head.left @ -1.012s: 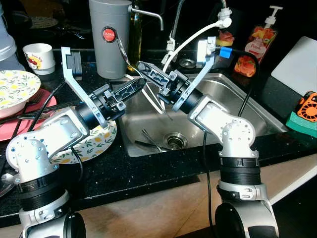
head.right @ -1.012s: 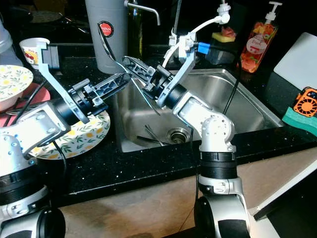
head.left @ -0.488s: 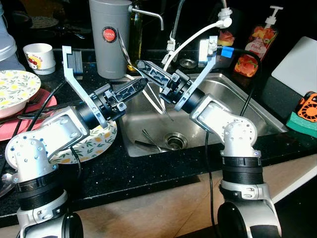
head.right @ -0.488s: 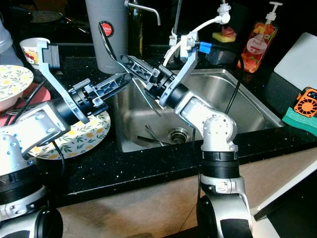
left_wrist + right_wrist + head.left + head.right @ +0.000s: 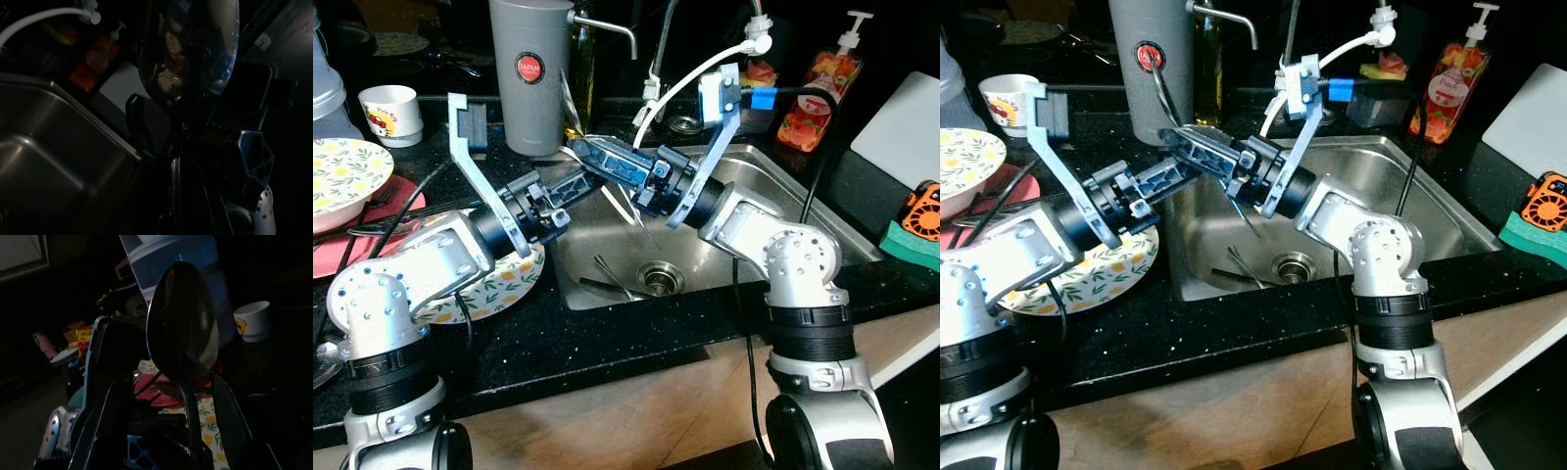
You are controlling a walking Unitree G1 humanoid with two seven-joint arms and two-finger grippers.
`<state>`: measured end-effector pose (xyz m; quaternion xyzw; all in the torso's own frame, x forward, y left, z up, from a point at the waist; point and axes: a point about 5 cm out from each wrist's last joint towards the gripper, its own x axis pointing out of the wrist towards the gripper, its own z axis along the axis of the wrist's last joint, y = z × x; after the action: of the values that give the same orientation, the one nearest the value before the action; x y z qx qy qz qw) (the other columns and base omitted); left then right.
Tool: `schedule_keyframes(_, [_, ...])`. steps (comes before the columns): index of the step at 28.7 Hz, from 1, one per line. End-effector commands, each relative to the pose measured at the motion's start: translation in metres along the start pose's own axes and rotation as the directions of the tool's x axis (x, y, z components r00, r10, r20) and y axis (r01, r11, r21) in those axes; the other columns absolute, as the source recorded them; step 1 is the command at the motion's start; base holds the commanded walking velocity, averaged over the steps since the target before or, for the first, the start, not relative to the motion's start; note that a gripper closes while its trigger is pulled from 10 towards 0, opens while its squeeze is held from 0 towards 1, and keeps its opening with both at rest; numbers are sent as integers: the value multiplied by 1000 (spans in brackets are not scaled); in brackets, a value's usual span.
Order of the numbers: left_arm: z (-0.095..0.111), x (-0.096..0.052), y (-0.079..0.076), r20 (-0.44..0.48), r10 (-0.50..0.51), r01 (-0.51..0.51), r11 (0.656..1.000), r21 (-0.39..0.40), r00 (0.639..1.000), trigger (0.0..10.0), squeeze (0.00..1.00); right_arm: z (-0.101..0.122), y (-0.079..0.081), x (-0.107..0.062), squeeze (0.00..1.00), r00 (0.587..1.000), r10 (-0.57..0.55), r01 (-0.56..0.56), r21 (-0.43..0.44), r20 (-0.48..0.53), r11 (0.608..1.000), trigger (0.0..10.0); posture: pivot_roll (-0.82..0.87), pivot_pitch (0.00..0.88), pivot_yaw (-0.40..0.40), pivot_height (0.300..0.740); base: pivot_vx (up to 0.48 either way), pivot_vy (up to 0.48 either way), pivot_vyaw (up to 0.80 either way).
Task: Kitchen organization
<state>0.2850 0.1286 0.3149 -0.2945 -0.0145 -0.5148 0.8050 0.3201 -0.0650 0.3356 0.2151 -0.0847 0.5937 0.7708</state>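
Two silver arms met over the left rim of a steel sink, the right gripper crossing just above the left gripper. A spoon rose from the right gripper's fingers in front of a grey canister. Utensils lay beside the drain. A floral plate sat on the black counter under the left arm.
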Motion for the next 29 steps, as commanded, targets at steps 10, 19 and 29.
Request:
schedule_keyframes(10, [-7, 1, -4, -58, -34, 34, 999, 3, 998, 0, 0, -3, -9, -5, 0, 999, -42, 42, 11, -23, 999, 0, -25, 97, -79, 740, 0, 0, 0])
schedule_keyframes(19, [-9, 0, -2, -75, -23, 24, 1000, 16, 997, 0, 0, -3, -11, -5, 0, 998, -57, 58, 9, -16, 998, 0, -24, 97, -78, 740, 0, 0, 0])
schedule_keyframes(29, [-8, 0, 0, -78, 8, -4, 999, 50, 997, 0, 231, -2, -12, -7, 0, 997, -70, 70, 0, -10, 998, 0, -25, 97, -77, 740, 0, 0, 0])
